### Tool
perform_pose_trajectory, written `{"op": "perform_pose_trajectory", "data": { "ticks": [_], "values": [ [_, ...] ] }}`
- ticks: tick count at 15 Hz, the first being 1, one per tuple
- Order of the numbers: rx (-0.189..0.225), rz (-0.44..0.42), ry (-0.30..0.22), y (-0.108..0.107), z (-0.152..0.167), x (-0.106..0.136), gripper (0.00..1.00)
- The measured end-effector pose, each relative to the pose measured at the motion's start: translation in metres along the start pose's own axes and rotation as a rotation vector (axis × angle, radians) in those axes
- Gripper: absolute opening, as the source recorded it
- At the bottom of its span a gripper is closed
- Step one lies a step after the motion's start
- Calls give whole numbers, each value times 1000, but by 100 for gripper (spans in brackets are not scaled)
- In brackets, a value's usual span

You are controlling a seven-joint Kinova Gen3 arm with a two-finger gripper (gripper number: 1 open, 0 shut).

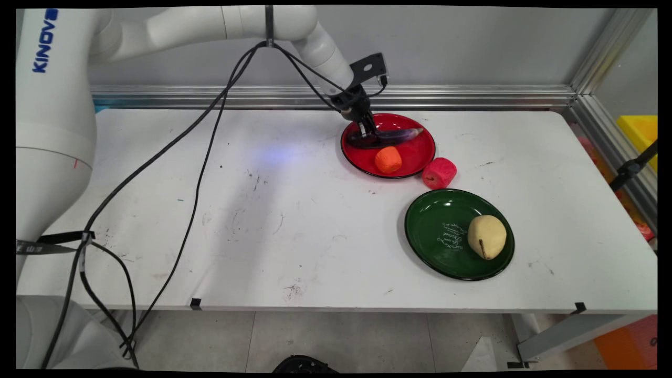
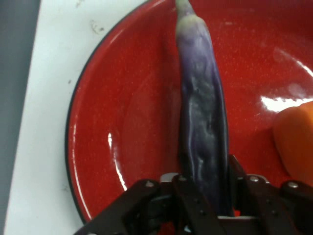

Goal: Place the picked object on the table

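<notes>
The gripper (image 2: 208,205) is clamped round one end of the purple eggplant (image 2: 201,122) (lying flat on the red plate (image 2: 122,147)). An orange ball (image 1: 388,159) is parked beside it, so the end grip keeps clear.

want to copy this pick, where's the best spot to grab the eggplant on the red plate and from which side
Probably at its thick end, from above, fingers across its narrow width. The eggplant lies flat and long on the red plate; the gripper already straddles that end. The orange ball crowds the middle.
</notes>
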Motion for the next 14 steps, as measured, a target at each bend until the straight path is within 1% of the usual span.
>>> {"op": "perform_pose_trajectory", "data": {
  "ticks": [3, 6, 8, 10, 12, 14],
  "values": [
    [8, 5, 15, 0, -18, 5, 0],
    [18, 3, 39, 6, -45, 12, 0],
    [24, -5, 56, 13, -68, 17, 0],
    [27, -15, 64, 20, -84, 18, 0],
    [27, -30, 68, 31, -104, 18, 0],
    [17, -42, 65, 47, -124, 15, 0]
  ]
}}
